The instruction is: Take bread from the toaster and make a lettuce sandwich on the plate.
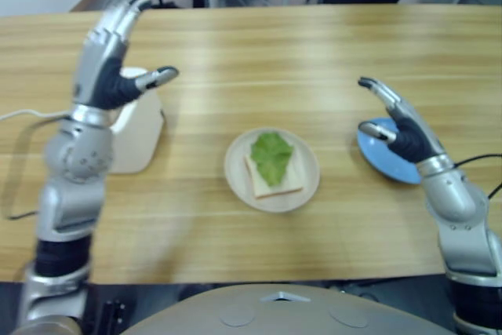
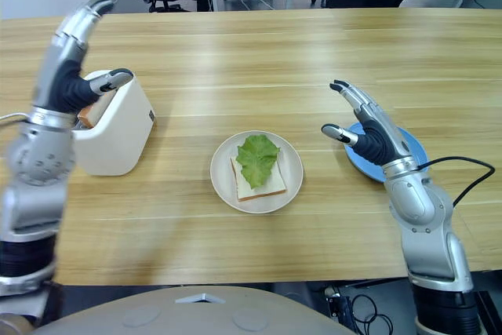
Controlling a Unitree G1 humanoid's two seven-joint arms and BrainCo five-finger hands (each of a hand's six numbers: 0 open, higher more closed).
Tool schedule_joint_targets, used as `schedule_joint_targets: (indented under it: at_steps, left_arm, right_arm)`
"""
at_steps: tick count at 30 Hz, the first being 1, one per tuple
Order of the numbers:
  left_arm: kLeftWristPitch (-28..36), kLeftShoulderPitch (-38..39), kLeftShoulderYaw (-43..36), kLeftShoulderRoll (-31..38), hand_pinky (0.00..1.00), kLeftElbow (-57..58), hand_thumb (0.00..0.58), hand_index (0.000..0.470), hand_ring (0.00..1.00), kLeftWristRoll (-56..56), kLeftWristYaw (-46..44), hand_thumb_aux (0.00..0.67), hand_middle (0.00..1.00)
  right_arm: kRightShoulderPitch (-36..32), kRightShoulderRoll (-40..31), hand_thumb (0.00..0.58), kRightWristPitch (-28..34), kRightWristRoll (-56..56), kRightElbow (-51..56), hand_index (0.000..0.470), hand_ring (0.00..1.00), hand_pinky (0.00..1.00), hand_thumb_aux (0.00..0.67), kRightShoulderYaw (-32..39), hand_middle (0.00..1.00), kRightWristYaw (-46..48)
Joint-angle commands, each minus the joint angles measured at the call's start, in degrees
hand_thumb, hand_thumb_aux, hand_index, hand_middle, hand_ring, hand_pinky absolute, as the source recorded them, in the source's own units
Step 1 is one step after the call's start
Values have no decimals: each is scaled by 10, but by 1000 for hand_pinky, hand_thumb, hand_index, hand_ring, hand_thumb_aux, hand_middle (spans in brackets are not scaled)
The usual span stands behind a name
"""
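Left eye view: one wooden bench (image 1: 329, 52) carries two plates and one toaster. The pale plate (image 1: 235, 170) sits at the middle. On it lies one slice of bread (image 1: 276, 186), with one lettuce leaf (image 1: 271, 156) on top that covers the slice's far half. The white toaster (image 1: 140, 131) stands at 9 o'clock from that plate, well apart from it. The blue plate (image 1: 392, 164) lies at 3 o'clock. The left robot hand (image 1: 110, 68) is raised over the toaster, fingers stretched toward 12 o'clock and thumb pointing toward 3 o'clock, with nothing in it. The right robot hand (image 1: 401, 125) hides the blue plate's far-right part, fingers spread wide and only slightly bent, also holding nothing.

Right eye view: one brown slice (image 2: 87, 114) stands in the toaster's slot, just below the left robot hand's thumb; whether the thumb touches the toaster cannot be told. One black cable (image 2: 463, 164) loops at 3 o'clock of the right arm.
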Motion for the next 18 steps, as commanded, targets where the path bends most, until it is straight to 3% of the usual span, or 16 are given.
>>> schedule_joint_targets:
  at_steps: [1, 6, 18]
  left_arm:
    - [82, 17, -18, 32, 0, 123, 0, 0, 0, 90, -39, 0, 0]
    - [131, 28, -57, 20, 0, 232, 0, 0, 0, 112, -48, 0, 0]
    - [191, 41, -109, -4, 0, 263, 0, 0, 0, 101, -69, 0, 0]
  right_arm:
    - [6, 16, 0, 2, -3, 13, 0, 0, 0, 0, 14, 0, -7]
    - [3, 17, 0, 0, -5, 21, 0, 0, 0, 0, 16, 0, -9]
    - [8, 14, 0, -2, -3, 27, 0, 0, 0, 0, 14, 0, -9]
